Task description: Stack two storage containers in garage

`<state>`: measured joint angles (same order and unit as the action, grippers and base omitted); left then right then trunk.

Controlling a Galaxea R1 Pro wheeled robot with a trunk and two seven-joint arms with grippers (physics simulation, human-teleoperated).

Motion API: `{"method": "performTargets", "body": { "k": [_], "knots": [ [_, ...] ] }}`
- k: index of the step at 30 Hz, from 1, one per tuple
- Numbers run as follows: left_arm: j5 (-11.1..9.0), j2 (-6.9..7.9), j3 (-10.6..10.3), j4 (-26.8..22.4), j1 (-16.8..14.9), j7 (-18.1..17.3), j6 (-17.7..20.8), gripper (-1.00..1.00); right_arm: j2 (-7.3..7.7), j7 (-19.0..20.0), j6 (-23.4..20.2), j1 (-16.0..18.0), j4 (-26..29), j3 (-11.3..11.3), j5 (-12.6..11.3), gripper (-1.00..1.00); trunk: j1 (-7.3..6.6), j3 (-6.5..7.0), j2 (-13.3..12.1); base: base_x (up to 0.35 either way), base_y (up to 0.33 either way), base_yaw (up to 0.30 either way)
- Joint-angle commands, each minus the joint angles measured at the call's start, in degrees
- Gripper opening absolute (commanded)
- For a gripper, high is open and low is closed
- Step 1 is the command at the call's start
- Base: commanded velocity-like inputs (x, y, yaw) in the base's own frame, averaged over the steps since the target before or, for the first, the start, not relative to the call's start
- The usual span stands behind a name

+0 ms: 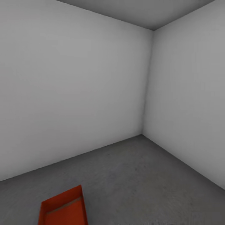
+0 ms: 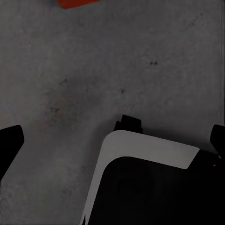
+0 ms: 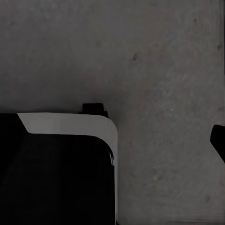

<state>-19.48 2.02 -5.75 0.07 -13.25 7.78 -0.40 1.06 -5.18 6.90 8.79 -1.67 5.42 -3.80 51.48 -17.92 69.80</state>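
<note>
The head view looked into a bare corner of the garage, where two plain white-grey walls [image 1: 75,87] met under a strip of grey ceiling [image 1: 150,12]. Below them spread the floor [image 1: 140,175], dark grey concrete with a rough, mottled surface. One orange-red storage container [image 1: 64,209] sat on that floor at the lower left of the view, open at the top with no lid, its thin walls framing an empty inside. Its near end was cut off by the edge of the picture, and it lay well apart from both walls.

In the left wrist view, the camera pointed down at the same speckled concrete [image 2: 117,61]. A small corner of the orange-red container [image 2: 75,3] showed at the picture's edge, away from the arm. A dark fingertip [image 2: 9,143] of the left gripper stood at one side and another [image 2: 218,137] at the opposite side, far apart with bare floor between them, so the fingers were spread and held nothing. A black body part of the robot with a pale grey rim [image 2: 140,150] lay underneath.

The right wrist view showed concrete [image 3: 154,61] and a similar black, grey-rimmed part [image 3: 70,124]. A single dark fingertip [image 3: 218,140] of the right gripper appeared at one edge; I could not tell whether those fingers were spread or pressed together.
</note>
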Motion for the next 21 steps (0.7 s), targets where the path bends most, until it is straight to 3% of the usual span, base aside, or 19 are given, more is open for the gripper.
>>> {"method": "performTargets", "body": {
  "k": [1,21],
  "knots": [
    [-0.48,0.00,-0.49,-0.01,-0.03,0.13,-0.04,1.00,-0.01,-0.09,0.31,0.09,-0.18,0.49,-0.37,1.00,0.00,-0.07,0.04,0.000,0.000,-0.293],
    [-0.55,0.00,-0.49,0.01,-0.03,0.13,-0.04,1.00,-0.09,-0.01,0.31,0.09,-0.18,0.43,-0.92,1.00,0.00,0.21,0.04,0.000,0.000,-0.288]
  ]
}}
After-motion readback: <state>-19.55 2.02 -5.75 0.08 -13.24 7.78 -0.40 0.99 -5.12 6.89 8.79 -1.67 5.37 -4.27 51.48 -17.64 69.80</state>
